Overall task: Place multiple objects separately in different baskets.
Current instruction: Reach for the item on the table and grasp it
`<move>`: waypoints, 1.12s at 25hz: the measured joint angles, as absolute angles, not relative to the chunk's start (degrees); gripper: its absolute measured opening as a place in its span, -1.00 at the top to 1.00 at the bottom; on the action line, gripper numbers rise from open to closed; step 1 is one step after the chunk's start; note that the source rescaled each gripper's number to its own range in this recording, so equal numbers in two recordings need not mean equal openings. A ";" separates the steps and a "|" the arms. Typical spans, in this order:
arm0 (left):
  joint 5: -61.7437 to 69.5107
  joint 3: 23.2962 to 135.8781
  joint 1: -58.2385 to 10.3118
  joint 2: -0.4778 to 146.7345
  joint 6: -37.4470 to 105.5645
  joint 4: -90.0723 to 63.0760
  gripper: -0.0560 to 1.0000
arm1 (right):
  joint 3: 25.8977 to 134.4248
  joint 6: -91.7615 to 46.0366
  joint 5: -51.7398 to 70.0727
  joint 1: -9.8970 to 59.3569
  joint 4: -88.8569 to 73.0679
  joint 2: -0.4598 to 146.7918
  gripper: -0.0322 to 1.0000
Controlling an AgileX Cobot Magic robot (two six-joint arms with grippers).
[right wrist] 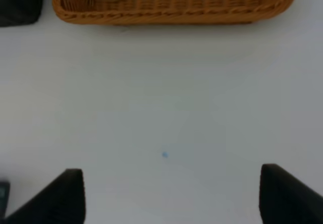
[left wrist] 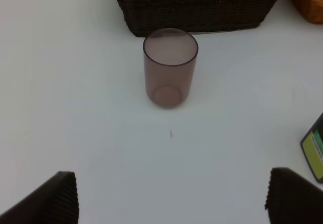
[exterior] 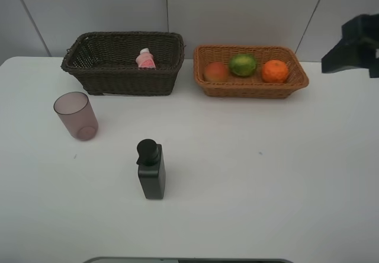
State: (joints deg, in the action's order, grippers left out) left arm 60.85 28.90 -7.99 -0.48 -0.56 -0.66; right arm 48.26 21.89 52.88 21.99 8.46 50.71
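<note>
The white surface [exterior: 249,174] carries two woven baskets side by side at its far edge, near the wall, close together but not touching.

Dark brown basket [exterior: 121,73], the deeper one, on the left: contains the small pink bottle [exterior: 145,59], which sits near the front wall.

Light orange-tan basket [exterior: 251,85], the shallower one, on the right: contains three fruits in a row. From left to right these are the reddish-orange round fruit [exterior: 215,71], the green oval fruit [exterior: 243,65] and the orange [exterior: 275,71]. The green fruit sits slightly further back than the other two.

Two items stand on the open surface, outside the baskets:
- The translucent purplish-brown cup [exterior: 76,115] stands upright, mouth up, in front of the left end of the dark basket and apart from it.
- The black pump bottle [exterior: 151,169] stands upright nearer the front, well apart from the cup and from both baskets.

Left gripper [left wrist: 171,173]: released, jaws spread wide, nothing between them. It hangs over bare surface and faces the cup, which is well clear of its fingers [left wrist: 55,199].

Right gripper [right wrist: 171,170]: jaws apart, grasping nothing. It hangs over bare surface in front of the light basket, not touching it.

A dark part of the right arm [exterior: 355,44] shows at the far right of the high view, beyond the light basket.
</note>
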 joint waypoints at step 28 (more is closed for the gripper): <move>60.85 28.90 -7.99 -0.48 -0.56 -0.66 -0.92 | 31.17 5.51 62.48 21.80 0.00 0.58 -0.27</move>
State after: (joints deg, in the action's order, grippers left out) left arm 60.85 28.90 -7.99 -0.48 -0.56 -0.66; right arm 31.17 5.51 62.48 21.80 0.00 0.58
